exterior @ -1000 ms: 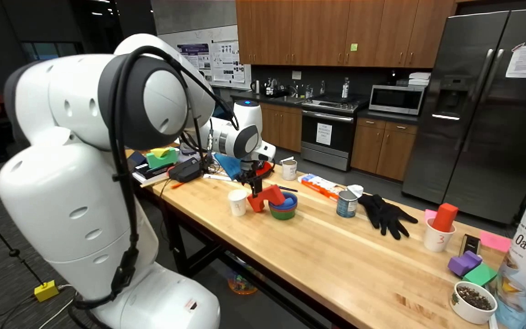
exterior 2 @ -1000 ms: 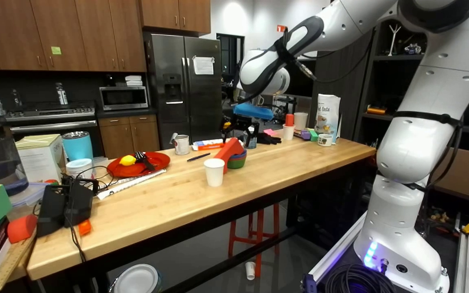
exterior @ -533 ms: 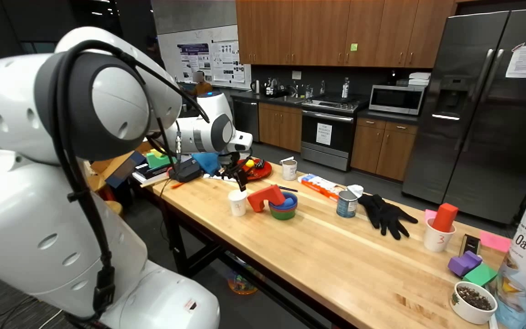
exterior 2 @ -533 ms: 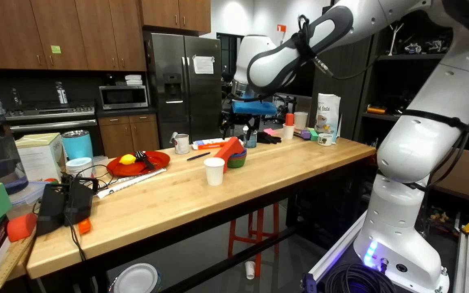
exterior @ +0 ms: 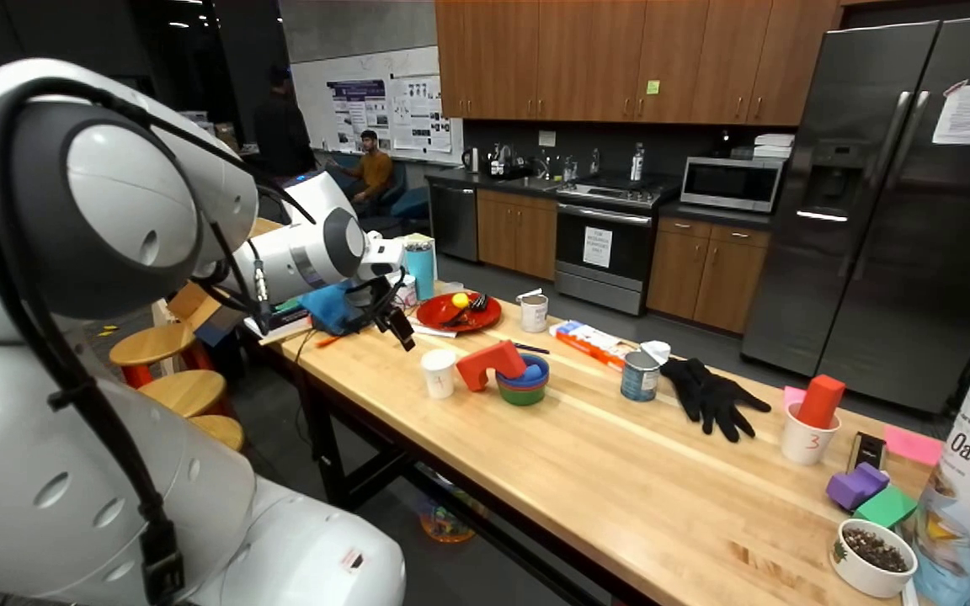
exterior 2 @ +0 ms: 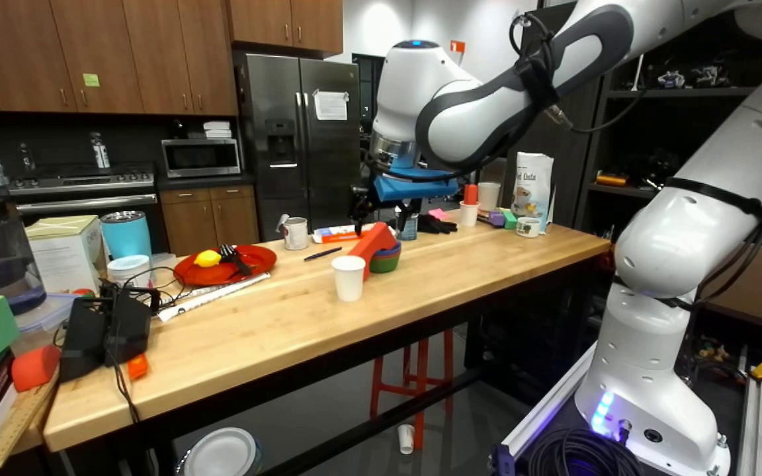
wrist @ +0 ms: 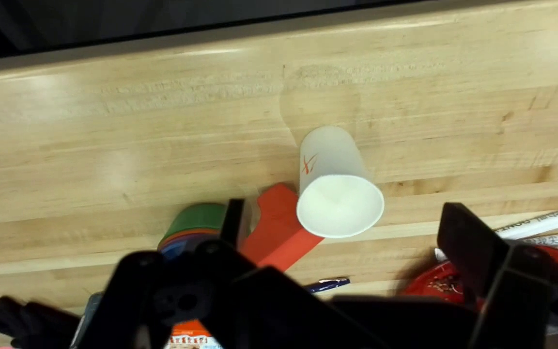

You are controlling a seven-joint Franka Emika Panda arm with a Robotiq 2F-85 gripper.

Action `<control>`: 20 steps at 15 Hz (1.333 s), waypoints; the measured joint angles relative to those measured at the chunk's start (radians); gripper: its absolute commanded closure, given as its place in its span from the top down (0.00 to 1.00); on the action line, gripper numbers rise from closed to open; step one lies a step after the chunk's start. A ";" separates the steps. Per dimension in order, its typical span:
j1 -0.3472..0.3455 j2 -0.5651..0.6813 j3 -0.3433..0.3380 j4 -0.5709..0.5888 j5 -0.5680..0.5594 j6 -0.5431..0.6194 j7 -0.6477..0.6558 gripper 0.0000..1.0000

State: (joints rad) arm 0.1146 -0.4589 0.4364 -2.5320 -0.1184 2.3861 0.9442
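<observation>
My gripper (wrist: 344,213) is open above the wooden table, with nothing held between its fingers. In the wrist view a white paper cup (wrist: 328,152) with a red mark shows between the fingertips, lower down; it stands upright on the table in both exterior views. Beside the cup is a red arch-shaped block (exterior: 485,365), leaning on a stack of small coloured bowls (exterior: 522,393) with a blue piece inside. The left finger (wrist: 233,220) partly covers the bowls in the wrist view. Behind the right finger lies a red plate (exterior 2: 260,262), bearing a yellow lemon (exterior 2: 208,259) and black utensils.
A dark pen (exterior 2: 323,254) lies behind the block. Farther along are an open can (exterior: 534,313), an orange-and-white box (exterior: 590,342), a blue can (exterior: 639,376) and black gloves (exterior: 711,397). A black device (exterior 2: 100,334) with cables sits near the table's other end.
The gripper has drawn back from over the red block toward the plate side, and the arm has swung with it. The jaws stay open; cup, block and bowls keep their places.
</observation>
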 measured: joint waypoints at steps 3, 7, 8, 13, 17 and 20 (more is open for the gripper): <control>0.023 -0.021 0.049 -0.016 0.000 0.004 0.058 1.00; 0.045 -0.032 0.100 -0.027 0.000 0.007 0.139 1.00; 0.051 -0.033 0.110 -0.028 0.000 0.009 0.156 1.00; 0.068 -0.036 0.138 -0.054 0.000 0.100 0.217 1.00; 0.069 -0.044 0.134 -0.122 0.003 0.263 0.225 1.00; 0.069 -0.043 0.135 -0.114 0.003 0.259 0.225 1.00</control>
State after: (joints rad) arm 0.1835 -0.5022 0.5716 -2.6465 -0.1150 2.6450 1.1687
